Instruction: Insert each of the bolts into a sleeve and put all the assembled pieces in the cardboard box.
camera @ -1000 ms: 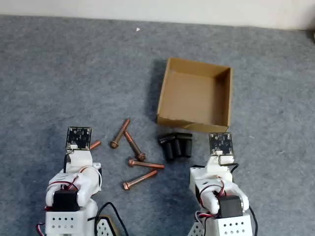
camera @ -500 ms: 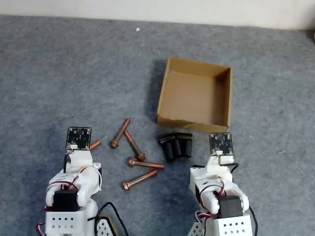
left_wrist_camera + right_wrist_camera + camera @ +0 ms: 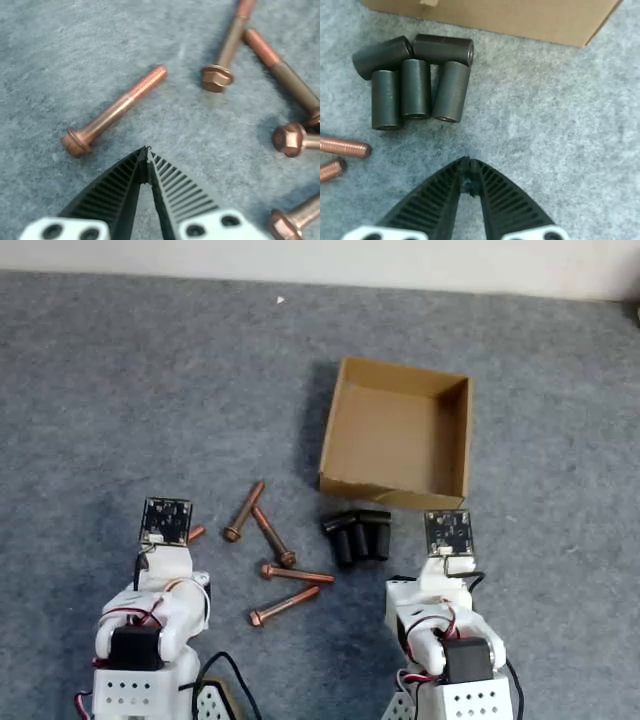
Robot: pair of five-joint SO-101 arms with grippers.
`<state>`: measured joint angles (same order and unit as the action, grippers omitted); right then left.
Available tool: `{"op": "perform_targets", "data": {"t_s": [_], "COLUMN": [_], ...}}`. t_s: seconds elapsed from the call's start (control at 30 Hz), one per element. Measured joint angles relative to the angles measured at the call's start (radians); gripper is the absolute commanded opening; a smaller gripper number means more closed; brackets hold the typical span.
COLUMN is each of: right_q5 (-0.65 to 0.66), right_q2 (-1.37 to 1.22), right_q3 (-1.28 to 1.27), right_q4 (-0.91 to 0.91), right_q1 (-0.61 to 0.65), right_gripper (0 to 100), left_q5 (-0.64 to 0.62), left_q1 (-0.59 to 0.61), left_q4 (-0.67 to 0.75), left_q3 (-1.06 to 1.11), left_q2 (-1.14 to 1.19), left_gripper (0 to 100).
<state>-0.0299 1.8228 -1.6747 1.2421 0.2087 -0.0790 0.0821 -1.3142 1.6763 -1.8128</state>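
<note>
Beside closed, empty L end effector [image 3: 146, 151], 1 bolt [image 3: 115, 111] lies flat, threads pointing away.

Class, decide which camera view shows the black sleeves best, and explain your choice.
The right wrist view: the five sleeves lie close up, each outline and several open ends plain. The high view shows them as a small dark cluster before the cardboard box. The left wrist view faces the bolts.
</note>
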Motion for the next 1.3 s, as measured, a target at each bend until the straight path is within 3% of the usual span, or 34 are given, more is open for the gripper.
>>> {"op": "perform_targets", "data": {"t_s": [0.47, 0.97, 1.1, 1.3], "right_q5": [0.0, -0.002, -0.002, -0.002], "right_q2": [0.002, 0.006, -0.146, -0.582], "right_q3": [0.006, 0.282, 0.361, 0.552], "right_q4": [0.0, -0.081, -0.081, -0.081], "right_q1": [0.0, 0.0, 0.0, 0.005], "right_gripper": [0.5, 0.9, 0.9, 3.0], "left_q5": [0.0, 0.0, 0.0, 0.0], "left_q1": [-0.005, -0.002, -0.002, -0.002], "left_q4": [0.0, 0.0, 0.0, 0.0], "left_q3": [-0.015, -0.041, -0.041, -0.041], "left_q2": [0.0, 0.0, 0.0, 0.0], "left_gripper": [1, 1, 1, 1]}}
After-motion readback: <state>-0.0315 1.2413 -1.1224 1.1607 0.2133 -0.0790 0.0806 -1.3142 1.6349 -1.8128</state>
